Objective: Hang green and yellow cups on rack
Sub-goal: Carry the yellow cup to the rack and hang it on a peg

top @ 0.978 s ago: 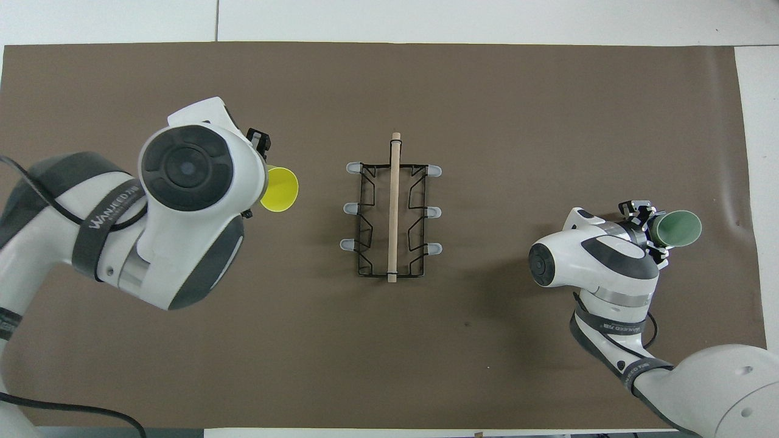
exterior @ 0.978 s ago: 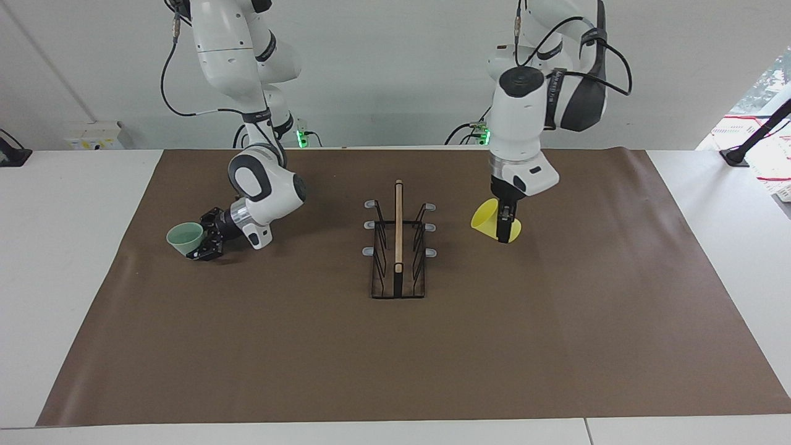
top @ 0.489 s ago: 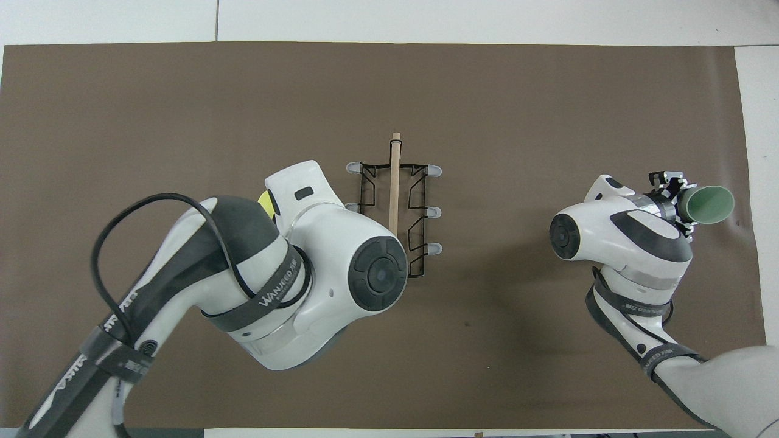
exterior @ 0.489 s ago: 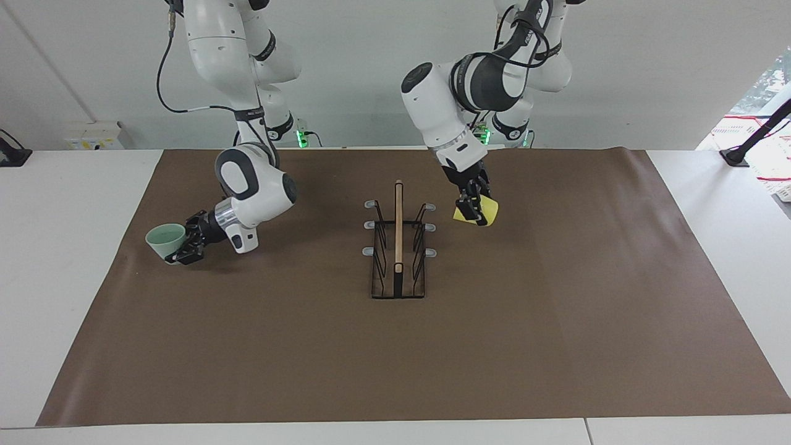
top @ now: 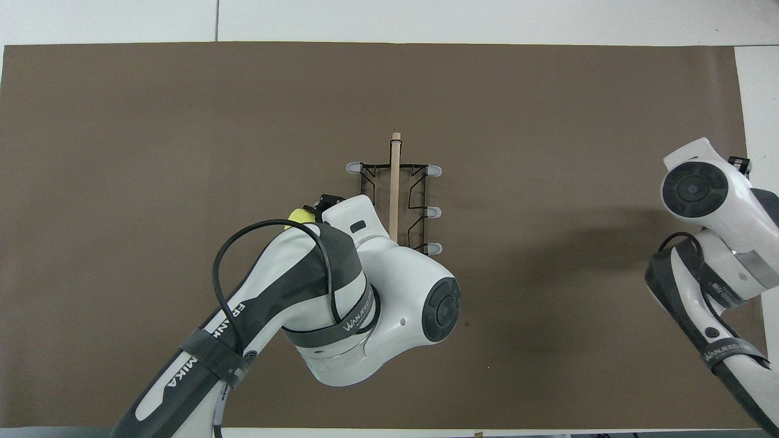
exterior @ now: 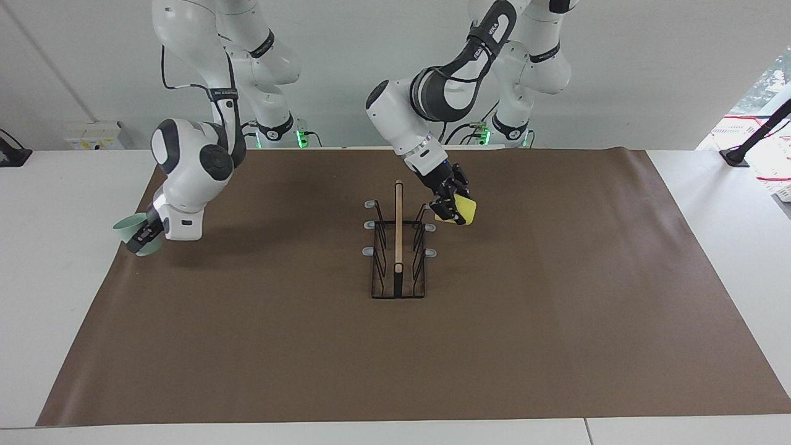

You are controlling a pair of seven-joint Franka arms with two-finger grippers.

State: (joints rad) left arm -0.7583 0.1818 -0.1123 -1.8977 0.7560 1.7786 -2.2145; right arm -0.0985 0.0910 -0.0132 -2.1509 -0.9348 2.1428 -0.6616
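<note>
I stand at a big white desk (exterior: 74, 259) with a brown mat (exterior: 556, 321) on it. My two arms are the biggest things here.

My left arm bends down over the middle of the mat. My right arm hangs over the mat's edge at its own end of the desk.

The rack (exterior: 398, 247) sits in the middle of the mat. It is black wire with a wooden bar lying along its top and grey tips on its prongs. No cup hangs on it yet.

My left gripper (exterior: 446, 207) is just beside the rack, up by the prongs on the left arm's side. Its fingers are squeezed tight on the yellow cup (exterior: 460, 211). The cup is tipped over on its side in the air, very close to a grey tip. I cannot tell if it touches.

My right gripper (exterior: 141, 236) is low over the mat's edge, well apart from the rack. Its fingers hold the green cup (exterior: 131, 230) around its body. This cup is tipped too.

I think I am at the step of hanging the yellow cup. Next I need to turn its open mouth to a prong and slide it on slowly, then let go. If I push crooked, the rack could slide. The green cup can come after.
</note>
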